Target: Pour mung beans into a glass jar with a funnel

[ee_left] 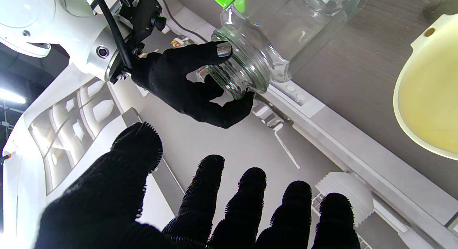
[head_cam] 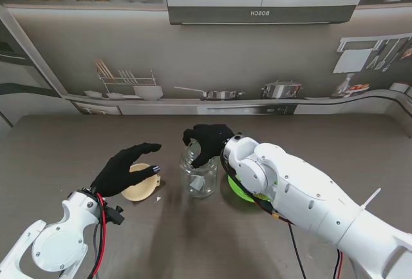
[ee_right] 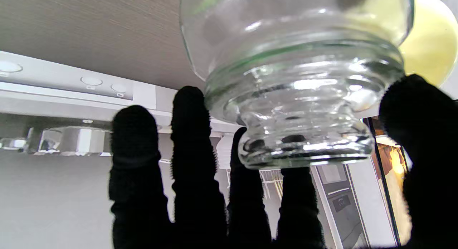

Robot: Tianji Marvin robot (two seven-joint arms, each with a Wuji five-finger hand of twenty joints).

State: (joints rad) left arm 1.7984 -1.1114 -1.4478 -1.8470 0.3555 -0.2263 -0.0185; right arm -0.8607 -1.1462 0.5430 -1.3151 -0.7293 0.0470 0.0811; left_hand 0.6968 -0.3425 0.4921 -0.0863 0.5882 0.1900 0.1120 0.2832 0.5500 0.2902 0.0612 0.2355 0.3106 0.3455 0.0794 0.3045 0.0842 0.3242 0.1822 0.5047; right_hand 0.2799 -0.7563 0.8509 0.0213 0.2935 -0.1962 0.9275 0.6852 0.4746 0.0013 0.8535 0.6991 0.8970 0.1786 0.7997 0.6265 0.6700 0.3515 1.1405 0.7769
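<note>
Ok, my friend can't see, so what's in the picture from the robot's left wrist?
The right hand in its black glove wraps its fingers around the mouth of a clear glass jar on the dark table. The gloved left hand is spread open, holding nothing, beside a pale yellow funnel.

Beyond the desk [head_cam: 77,144], a backdrop shelf [head_cam: 193,100] carries a dish rack [head_cam: 129,82], pan [head_cam: 219,93] and pot [head_cam: 280,89]; utensils [head_cam: 386,52] hang right of it.

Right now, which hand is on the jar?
The right hand: its fingers wrap the glass jar at the neck. The left hand is open, fingers spread over the cream funnel, holding nothing.
</note>
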